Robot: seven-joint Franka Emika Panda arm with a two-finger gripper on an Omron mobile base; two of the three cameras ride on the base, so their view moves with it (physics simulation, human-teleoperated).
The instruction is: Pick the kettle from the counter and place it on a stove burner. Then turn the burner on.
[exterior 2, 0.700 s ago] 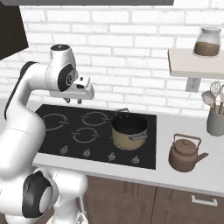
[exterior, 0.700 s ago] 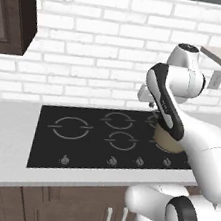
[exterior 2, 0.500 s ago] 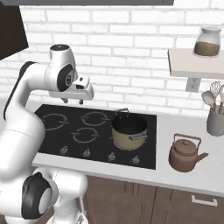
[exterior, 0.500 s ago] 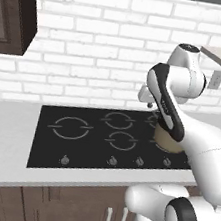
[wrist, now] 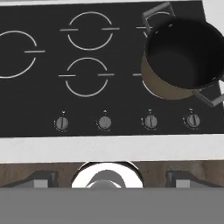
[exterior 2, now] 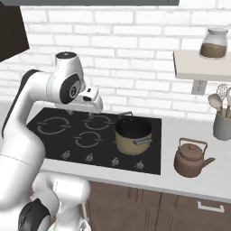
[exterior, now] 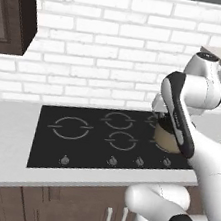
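Counter point(exterior 2: 189, 180): pale slab running along the white brick wall; carrying the cooktop, the kettle and a grey utensil holder point(exterior 2: 222, 125)
Cooktop point(exterior: 90, 152): flat black glass lying set into the counter; showing grey ring outlines and a row of five knobs point(wrist: 105, 122) along its front edge
Stove burner point(exterior: 70, 127): the largest ring, sitting at the left end of the glass with nothing standing on it
Pot point(exterior 2: 132, 135): tan with a dark inside, standing on the right part of the cooktop; its two side handles sticking out
Kettle point(exterior 2: 191, 157): brown-copper, sitting upright on the counter to the right of the cooktop, well apart from the arm; spout pointing right
Gripper point(exterior 2: 92, 96): hanging above the middle of the cooktop, left of the pot, touching nothing; I cannot tell whether its fingers are apart or together
Jar point(exterior 2: 212, 43): glass, holding something brown, standing on the wall shelf point(exterior 2: 201, 64) above the kettle
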